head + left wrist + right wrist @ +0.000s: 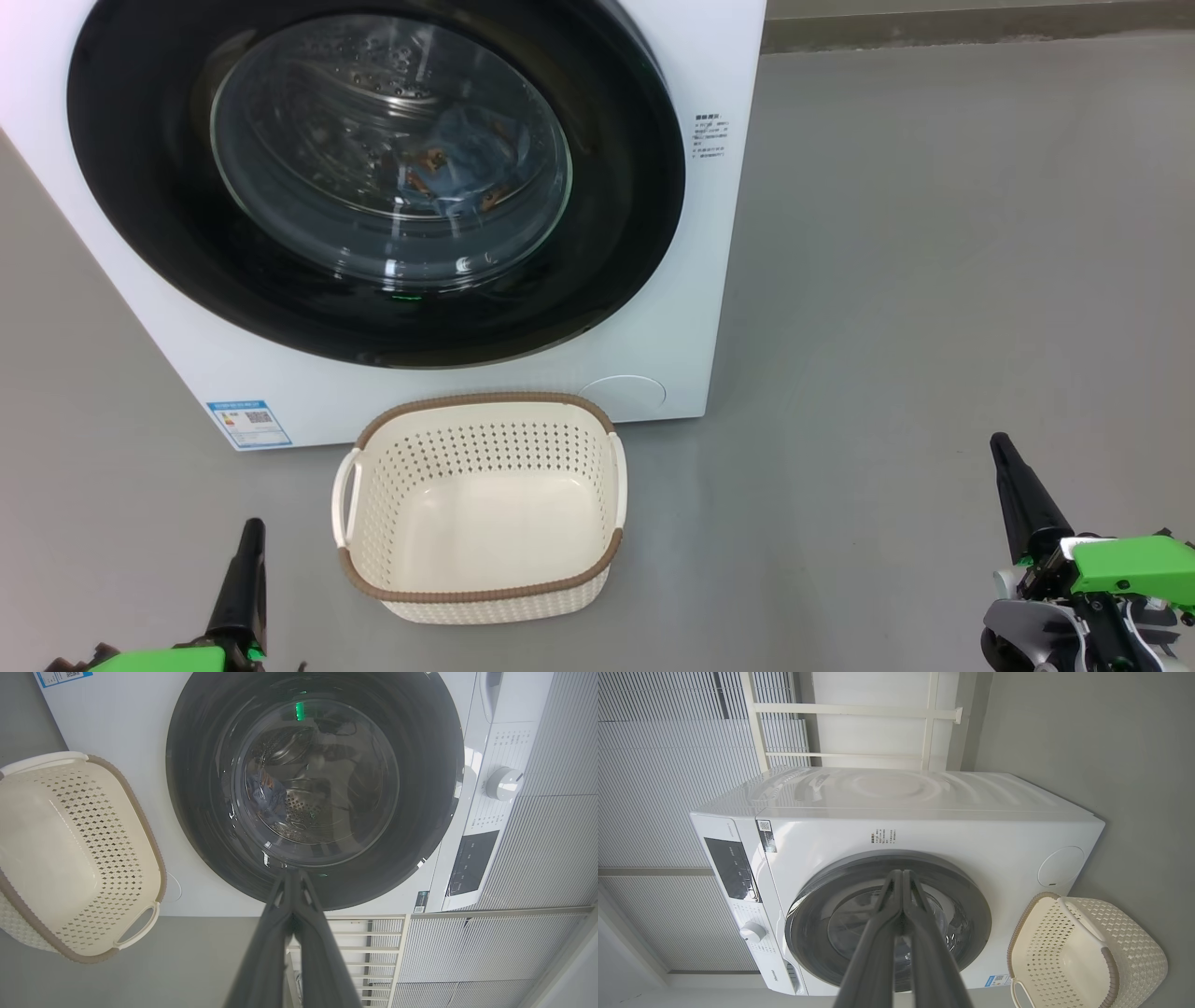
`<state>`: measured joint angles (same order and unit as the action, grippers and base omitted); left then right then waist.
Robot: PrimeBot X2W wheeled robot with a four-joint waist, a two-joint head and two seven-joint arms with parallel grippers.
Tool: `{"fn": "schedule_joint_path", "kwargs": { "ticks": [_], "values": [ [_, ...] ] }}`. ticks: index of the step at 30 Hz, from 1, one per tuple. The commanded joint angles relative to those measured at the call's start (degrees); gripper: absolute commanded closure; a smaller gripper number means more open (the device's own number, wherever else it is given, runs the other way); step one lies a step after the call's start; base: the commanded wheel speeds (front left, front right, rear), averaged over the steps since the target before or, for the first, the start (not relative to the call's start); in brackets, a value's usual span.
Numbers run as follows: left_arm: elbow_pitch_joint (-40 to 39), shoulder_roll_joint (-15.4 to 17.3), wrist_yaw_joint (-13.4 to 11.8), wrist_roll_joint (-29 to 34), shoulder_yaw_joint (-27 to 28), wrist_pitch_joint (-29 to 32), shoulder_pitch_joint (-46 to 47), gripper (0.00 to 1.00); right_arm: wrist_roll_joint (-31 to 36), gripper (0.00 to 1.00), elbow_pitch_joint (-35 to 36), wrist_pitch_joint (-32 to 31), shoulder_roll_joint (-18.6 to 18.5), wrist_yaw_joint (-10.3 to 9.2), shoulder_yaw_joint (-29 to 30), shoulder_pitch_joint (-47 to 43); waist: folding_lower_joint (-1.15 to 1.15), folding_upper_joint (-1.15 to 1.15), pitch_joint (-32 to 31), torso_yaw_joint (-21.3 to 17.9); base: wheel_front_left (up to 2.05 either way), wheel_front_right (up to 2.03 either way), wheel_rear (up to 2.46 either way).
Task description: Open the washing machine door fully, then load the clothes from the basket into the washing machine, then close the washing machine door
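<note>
Grey floor (934,280), door (140,187) closed, clothes (459,163) inside

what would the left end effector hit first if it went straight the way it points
Probably the washing machine door: the left end effector lines up with its black ring. Depth is unclear, but nothing shows in between.

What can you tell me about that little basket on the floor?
The basket is small and made of cream-white perforated plastic, a rounded rectangle with a brown woven-look rim and a white handle at each end. It stands upright on the grey floor, close in front of the washing machine, below its round door. Nothing lies in it.
</note>
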<state>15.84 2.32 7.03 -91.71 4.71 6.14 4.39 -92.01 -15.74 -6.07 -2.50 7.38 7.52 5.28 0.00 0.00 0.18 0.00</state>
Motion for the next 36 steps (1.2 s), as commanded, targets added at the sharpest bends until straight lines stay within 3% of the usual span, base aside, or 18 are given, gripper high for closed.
{"fn": "schedule_joint_path", "kwargs": {
  "ticks": [1,36],
  "values": [
    [-1.78,0.55,0.46,-0.45,1.82,0.36,1.80,1.00,-0.17,1.00,1.72,-0.40,-0.43,0.11,-1.01,0.91,0.00,0.00,0.00,0.00,0.00,0.00,0.00],
    [-1.79,0.55,0.46,-0.46,1.81,0.35,1.80,1.00,-0.14,1.00,1.71,-0.43,-0.41,0.11,-0.98,0.91,0.00,0.00,0.00,0.00,0.00,0.00,0.00]
  ]
}}
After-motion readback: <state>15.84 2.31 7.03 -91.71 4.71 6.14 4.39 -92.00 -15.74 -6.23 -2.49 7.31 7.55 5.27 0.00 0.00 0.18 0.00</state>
